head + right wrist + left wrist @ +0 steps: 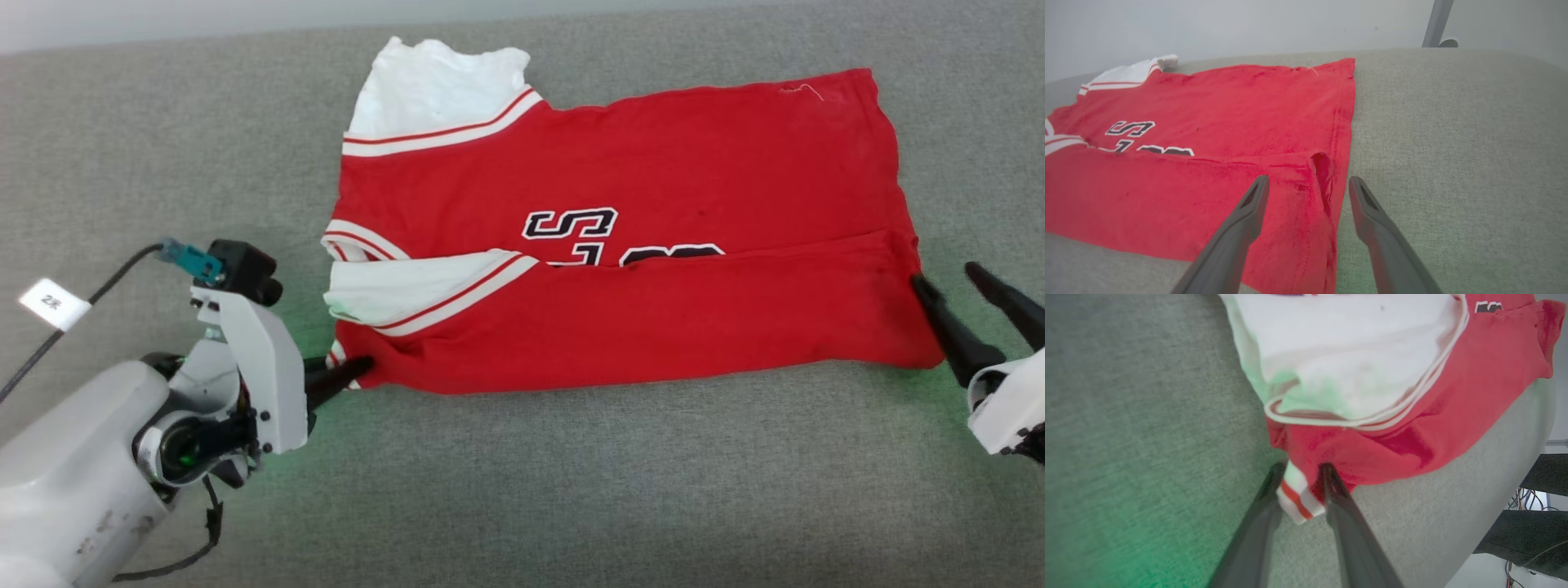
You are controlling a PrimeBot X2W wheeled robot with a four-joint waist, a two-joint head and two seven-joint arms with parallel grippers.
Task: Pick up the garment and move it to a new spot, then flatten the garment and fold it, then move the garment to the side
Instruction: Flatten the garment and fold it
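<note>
The garment [653, 245], a red jersey with white sleeves and striped trim, lies on the grey padded surface [571, 490]. Its near half is folded over the far half, covering part of the black-and-white lettering [571, 224]. My left gripper [363, 371] is at the garment's near-left corner. In the left wrist view the gripper [1303, 467] is closing on the garment [1453, 396] at a corner of striped trim [1296, 498]. My right gripper [947, 278] stands open at the garment's right hem. In the right wrist view this gripper [1308, 181] straddles the hem edge of the garment [1208, 122], one finger over the cloth, the other over bare surface.
The grey surface [1453, 143] extends around the garment on all sides. Past its edge in the left wrist view are dark furniture and cables [1535, 522]. A pale wall and a grey pole [1437, 20] stand behind. A tagged cable [53, 304] runs to my left wrist.
</note>
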